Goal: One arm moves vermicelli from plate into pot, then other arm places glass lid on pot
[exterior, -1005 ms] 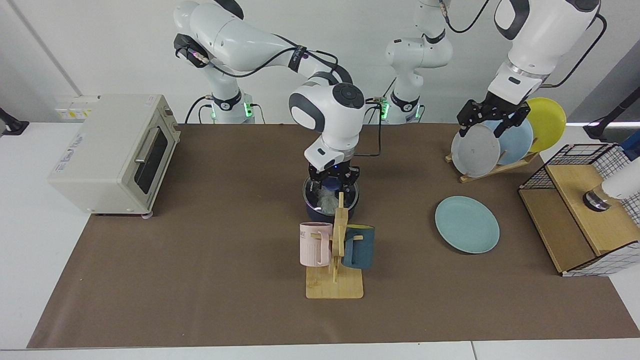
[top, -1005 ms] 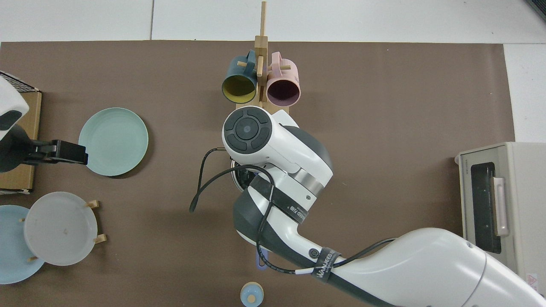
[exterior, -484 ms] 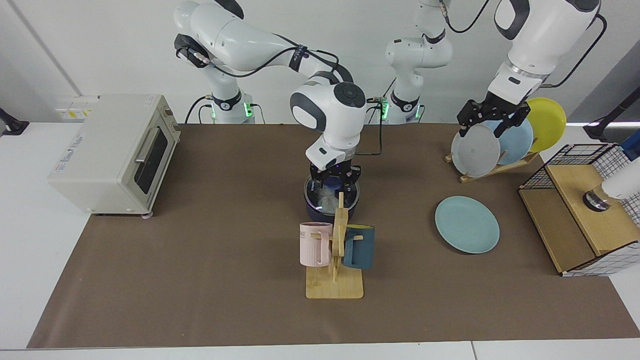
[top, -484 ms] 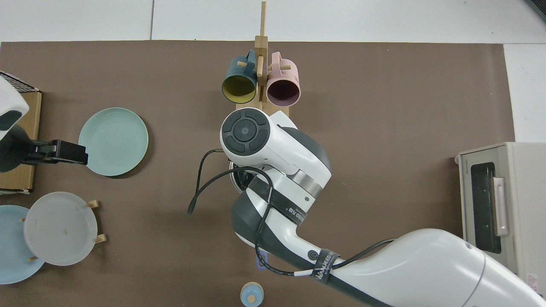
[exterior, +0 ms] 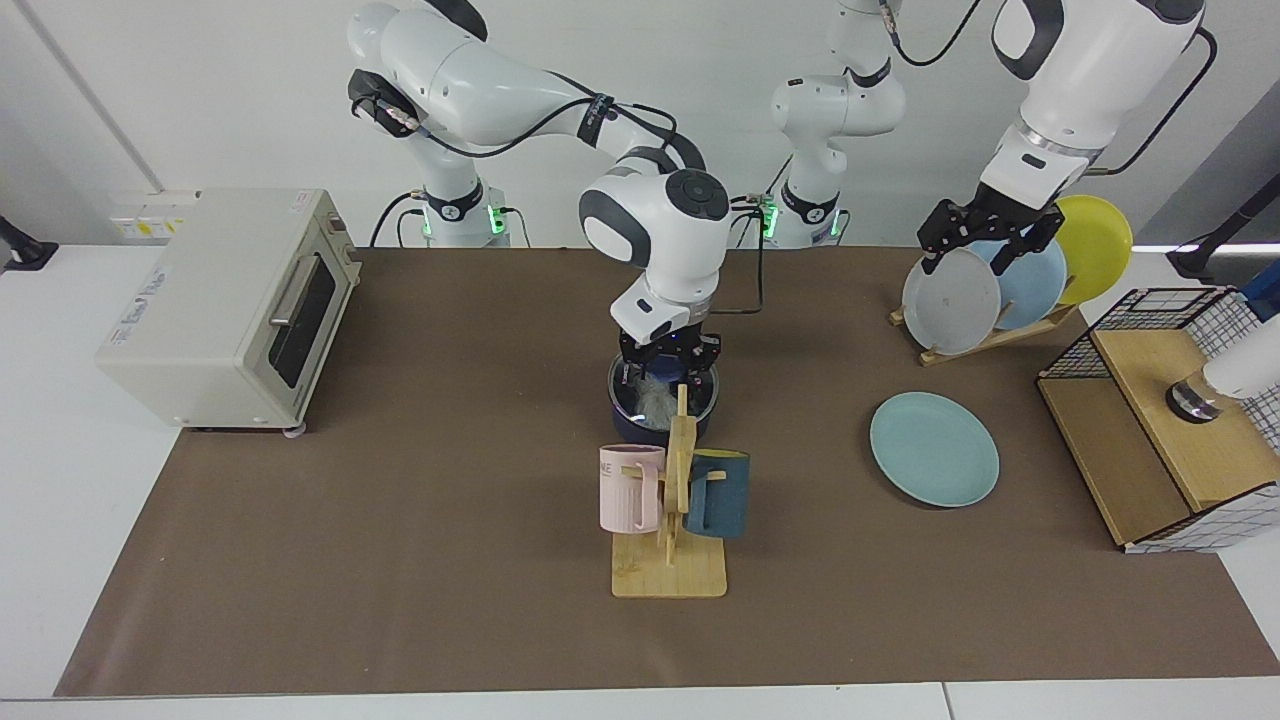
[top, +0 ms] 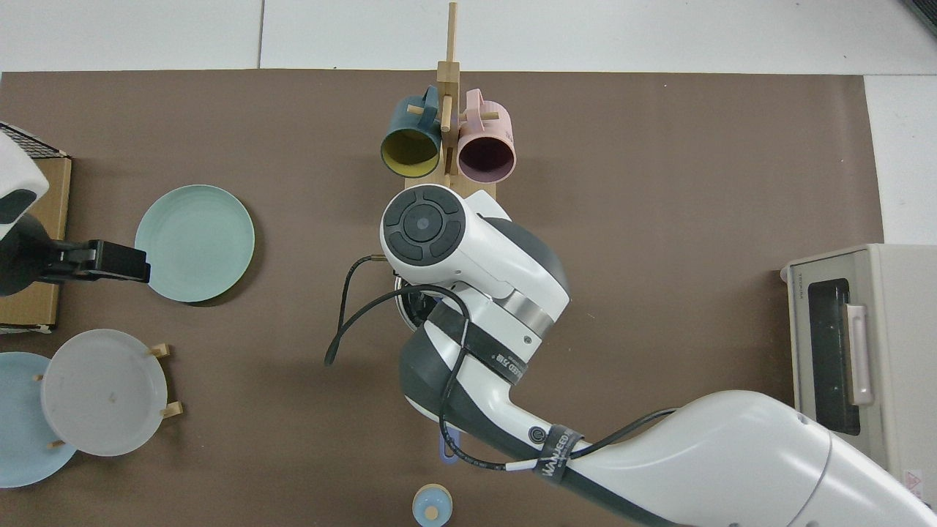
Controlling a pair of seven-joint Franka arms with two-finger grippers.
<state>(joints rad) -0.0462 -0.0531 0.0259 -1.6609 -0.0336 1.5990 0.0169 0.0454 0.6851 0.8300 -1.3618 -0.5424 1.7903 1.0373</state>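
lid seated on the pot, right hand still above it

facing view: over the last second the right hand [exterior: 668,360] has stayed still above the pot [exterior: 662,405] at the middle of the desk [exterior: 400,560]. its fingers still grip the blue knob of the glass lid [exterior: 663,388], which lies on the pot's rim. the vermicelli [exterior: 655,403] shows as a pale bundle under the glass. the teal plate [exterior: 934,448] lies bare toward the desk's left-arm end. the left hand [exterior: 985,235] waits, fingers apart, by the rack of plates [exterior: 1000,285]. both steps look done; only letting go and a retreat seem left.

top view: the right arm's wrist covers nearly all of the pot, so lid and noodles cannot be checked here. it does show the pot handle's [top: 447,443] tip pointing to the robots' edge, the bare plate [top: 195,243], and the left hand [top: 117,261] level with the plate's edge, well off the pot.
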